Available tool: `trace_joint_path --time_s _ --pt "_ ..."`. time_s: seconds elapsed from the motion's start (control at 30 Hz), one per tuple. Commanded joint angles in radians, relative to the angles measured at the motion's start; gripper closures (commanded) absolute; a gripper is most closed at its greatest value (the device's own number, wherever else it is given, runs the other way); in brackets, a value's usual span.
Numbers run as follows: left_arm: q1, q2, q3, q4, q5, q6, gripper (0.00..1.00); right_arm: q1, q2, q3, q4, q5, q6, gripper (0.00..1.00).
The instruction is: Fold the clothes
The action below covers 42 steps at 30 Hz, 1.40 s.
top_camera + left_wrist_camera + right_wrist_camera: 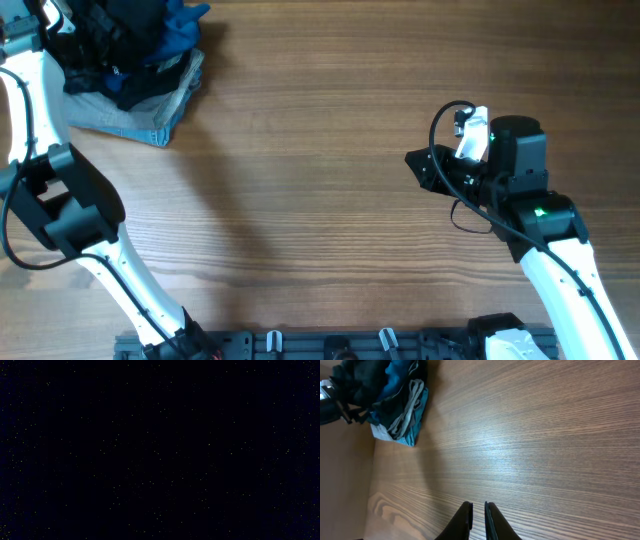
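The black clothes [135,88] lie bunched in a pile at the table's far left corner, also seen in the right wrist view [355,380]. My left gripper [95,40] is down in that pile, its fingers lost among the black fabric. The left wrist view is entirely dark, so how its jaws stand does not show. Over bare wood at the right, my right gripper [412,160] [477,505] points left, shut, with nothing between its fingers.
A bright blue garment [182,30] and a light-blue denim one [140,122] are part of the same pile. The wooden table [320,200] stretches between the pile and the right arm. A black rail [330,345] runs along the near edge.
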Motion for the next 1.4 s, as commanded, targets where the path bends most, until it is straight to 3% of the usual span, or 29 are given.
trace_joint_path --time_s 0.0,0.23,0.33,0.4,0.5,0.53,0.6,0.67,0.73,1.1,1.23,1.37 --pt "-0.001 -0.109 -0.019 -0.042 -0.016 0.05 0.0 -0.002 -0.006 0.006 0.0 0.007 -0.03 0.87" --pt "-0.02 -0.273 -0.019 -0.109 -0.003 0.062 0.0 -0.002 -0.008 0.006 -0.014 0.006 -0.066 0.89" --pt "-0.073 -0.329 -0.019 -0.206 0.142 0.282 0.0 -0.002 -0.029 0.037 -0.04 0.045 -0.126 0.91" --pt "-0.153 -0.393 -0.019 -0.315 0.124 0.451 0.0 -0.002 -0.062 0.108 -0.097 0.128 -0.182 0.91" --pt "-0.343 -0.517 -0.019 -0.488 -0.148 0.547 0.0 -0.002 -0.134 0.281 -0.2 0.31 -0.293 0.87" --pt "-0.415 -0.558 -0.019 -0.542 -0.256 0.547 0.0 -0.002 -0.155 0.321 -0.216 0.326 -0.319 0.82" --pt "-0.546 -0.633 -0.019 -0.636 -0.385 0.539 0.0 -0.002 -0.222 0.379 -0.225 0.316 -0.332 0.61" --pt "-0.63 -0.693 -0.019 -0.686 -0.465 0.418 0.0 -0.002 -0.286 0.383 -0.228 0.313 -0.333 0.37" --pt "-0.654 -0.737 -0.019 -0.717 -0.481 0.328 0.0 -0.002 -0.346 0.383 -0.246 0.313 -0.332 0.01" --pt "-0.652 -0.782 -0.019 -0.797 -0.479 0.303 0.0 -0.002 -0.366 0.382 -0.457 0.313 -0.325 0.0" --pt "-0.652 -0.782 -0.019 -0.797 -0.479 0.303 0.0 -0.002 -0.366 0.382 -0.457 0.314 -0.156 0.0" --pt "-0.652 -0.782 -0.019 -0.797 -0.479 0.303 0.0 -0.002 -0.366 0.382 -0.457 0.313 -0.119 0.0"
